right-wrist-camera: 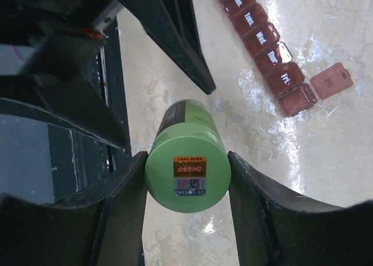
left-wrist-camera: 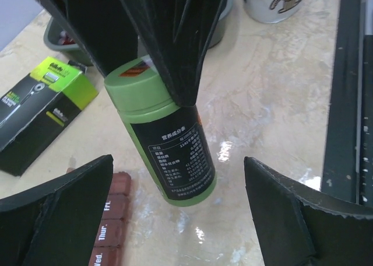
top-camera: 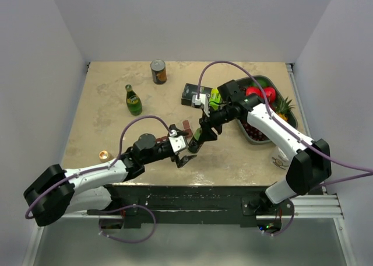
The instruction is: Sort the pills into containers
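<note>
- The right gripper (right-wrist-camera: 186, 161) is clamped on the smooth, round lime cap (right-wrist-camera: 187, 181) of a plastic bottle (left-wrist-camera: 175, 155), one matte black finger pressed to each side.
- The bottle is a green cylinder wrapped in a glossy black label with fine white print. It hangs tilted, base well above the table (right-wrist-camera: 326, 178).
- The left gripper (top-camera: 184, 154) stands wide apart and holds nothing, its rough-edged black fingers (left-wrist-camera: 64, 213) flanking the bottle's lower half without contact.
- The strip (right-wrist-camera: 263, 41), translucent maroon plastic in a row of small square cells lettered by weekday, lies flat on the table just beyond the left gripper and beside the bottle.
- At the strip's end, one square lid (right-wrist-camera: 331, 80) is swung open flat on the table.
- The tabletop is polished beige stone, mottled and showing bright reflections.
- A black-and-lime cardboard box (left-wrist-camera: 44, 102) lies past the strip.
- A dark rounded tray (top-camera: 278, 97) of fruit sits at the far right, and a white mug (left-wrist-camera: 274, 0) stands at the right edge.
- A green glass bottle (top-camera: 133, 100) and a can (top-camera: 158, 71) stand well apart at the far left.
</note>
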